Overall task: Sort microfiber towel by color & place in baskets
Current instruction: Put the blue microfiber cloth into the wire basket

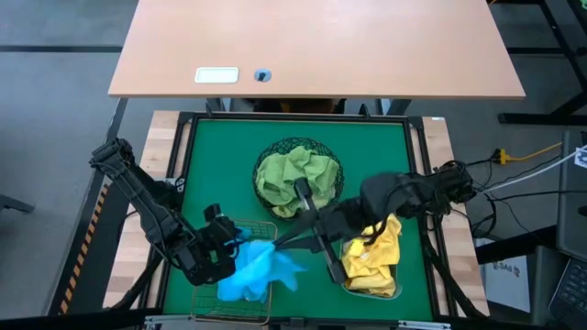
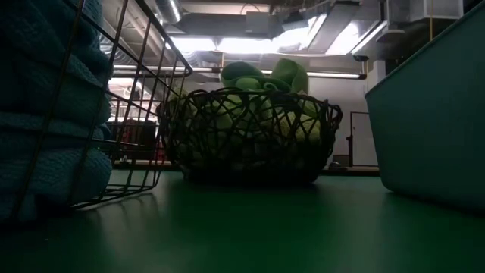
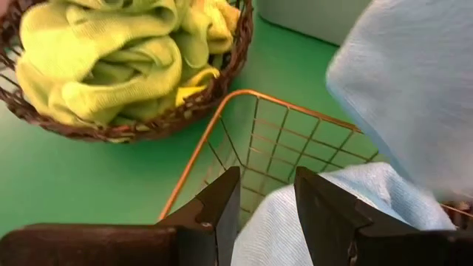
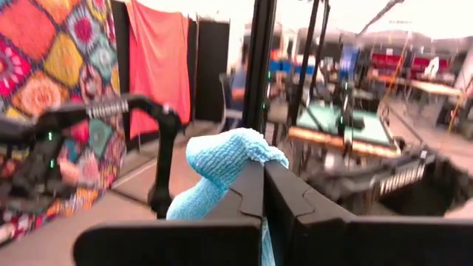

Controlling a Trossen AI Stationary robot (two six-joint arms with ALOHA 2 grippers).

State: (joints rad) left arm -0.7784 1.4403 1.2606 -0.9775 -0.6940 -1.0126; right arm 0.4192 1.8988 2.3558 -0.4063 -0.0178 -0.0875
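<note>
High view: green mat [image 1: 385, 156]. Black wire-mesh bowl [image 1: 298, 147] near centre, heaped with light green towels [image 1: 295, 179]. Copper wire basket [image 1: 266, 227] at 7 o'clock from the bowl, piled with sky blue towels [image 1: 260, 269]. Bluish plastic tub [image 1: 396, 290] at 5 o'clock from the bowl, with yellow towels [image 1: 374, 252]. Left gripper [image 1: 237, 240] at the basket's 10 o'clock corner. Right gripper [image 1: 282, 240] over the basket's 2 o'clock side, touching blue cloth.

Low view: bowl centre; basket wires at 9 o'clock; tub wall at 3 o'clock.

Left wrist view: jaws parted a little, nothing between them; blue towel just below, basket rim ahead, bowl beyond.

Right wrist view: jaws closed tight, pinching a blue towel [image 4: 222, 170], held up off the table.
</note>
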